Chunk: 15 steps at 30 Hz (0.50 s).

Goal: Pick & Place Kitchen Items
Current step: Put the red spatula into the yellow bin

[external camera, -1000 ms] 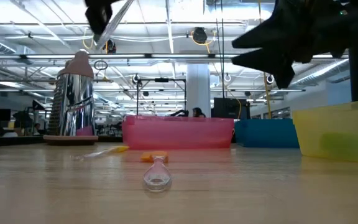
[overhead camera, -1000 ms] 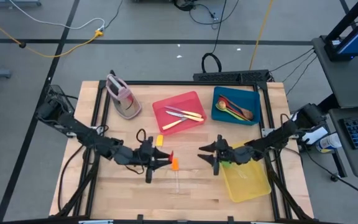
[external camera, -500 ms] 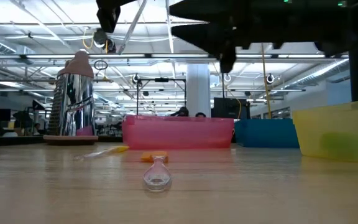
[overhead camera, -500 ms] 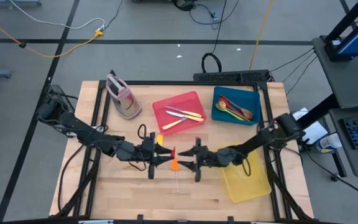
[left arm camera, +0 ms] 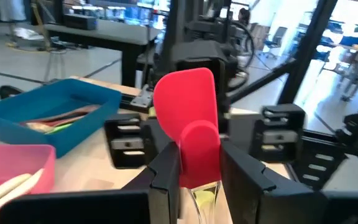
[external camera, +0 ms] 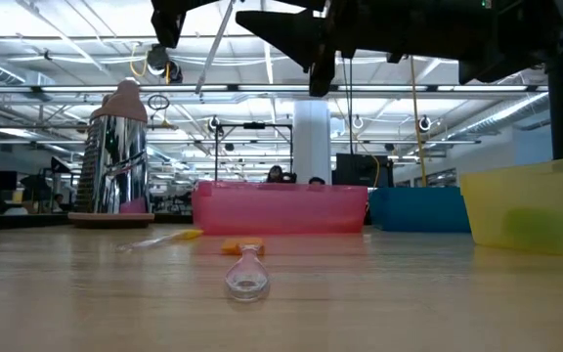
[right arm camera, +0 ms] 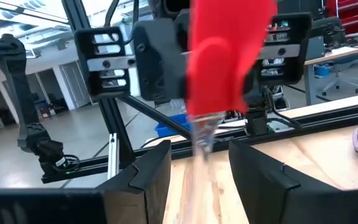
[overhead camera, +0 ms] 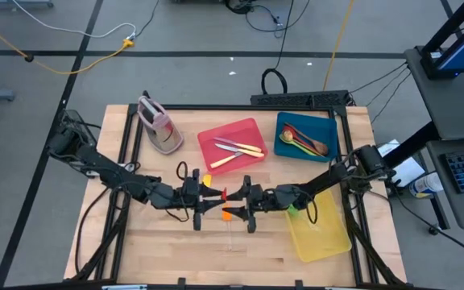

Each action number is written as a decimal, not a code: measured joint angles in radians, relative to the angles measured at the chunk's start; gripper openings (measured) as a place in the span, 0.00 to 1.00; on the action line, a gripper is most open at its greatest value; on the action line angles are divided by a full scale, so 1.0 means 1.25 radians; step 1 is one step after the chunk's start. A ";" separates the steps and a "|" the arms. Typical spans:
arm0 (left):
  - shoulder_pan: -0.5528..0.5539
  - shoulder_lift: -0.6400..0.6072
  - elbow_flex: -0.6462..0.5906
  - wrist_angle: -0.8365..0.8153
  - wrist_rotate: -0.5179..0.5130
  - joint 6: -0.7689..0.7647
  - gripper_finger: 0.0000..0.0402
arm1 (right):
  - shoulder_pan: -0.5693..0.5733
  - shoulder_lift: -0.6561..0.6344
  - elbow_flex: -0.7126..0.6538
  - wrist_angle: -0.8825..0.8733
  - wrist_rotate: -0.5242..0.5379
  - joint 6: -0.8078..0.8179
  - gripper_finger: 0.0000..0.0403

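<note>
- Wooden counter [overhead camera: 159, 250] under bright workshop lights, with a black frame round its edges and a long hall of ceiling lamps behind it in the low view.
- Left end effector [overhead camera: 213, 200] sits over the middle of the counter, raised above it, and is clamped on a red spatula [left arm camera: 188, 118] by the red base of its head, just above the clear handle; its fingers [left arm camera: 166, 171] press both sides.
- In the left wrist view the red spatula stands upright with its flat head up and its clear handle hanging down; its long axis is seen nearly end-on in the high view, where it shows as a small red tip [overhead camera: 223, 194].
- Right end effector [overhead camera: 238, 202] faces the left one, very near it, its fingers [right arm camera: 145, 171] part open on either side of the spatula's clear handle and not touching it.
- Below them on the counter lies an orange-headed utensil [overhead camera: 227, 219], its clear handle running toward the near edge, with the rounded handle end [external camera: 246, 274] nearest the low camera.
- A yellow-headed utensil [overhead camera: 206, 182] lies just to the far side of the left end effector.
- Farther off, the red tray [overhead camera: 244, 129] holds cream-handled knives [overhead camera: 236, 151], the blue tray [overhead camera: 325, 129] holds spoons [overhead camera: 303, 141], and the yellow tray [overhead camera: 329, 242] is at the near right.
- A pink-grey stand [overhead camera: 158, 125] stands at the far left.
</note>
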 joint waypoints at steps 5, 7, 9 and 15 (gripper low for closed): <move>0.008 0.000 0.000 0.000 -0.018 0.000 0.22 | -0.013 0.000 0.000 0.002 0.000 0.000 0.38; 0.013 0.000 0.000 0.001 -0.019 -0.001 0.22 | -0.023 0.000 0.000 0.002 0.000 0.000 0.38; 0.019 0.000 0.000 0.001 -0.022 -0.001 0.22 | -0.034 0.000 0.000 0.002 -0.004 0.000 0.38; 0.036 0.000 0.000 0.001 -0.053 -0.009 0.22 | -0.062 0.000 0.000 0.002 -0.066 -0.013 0.35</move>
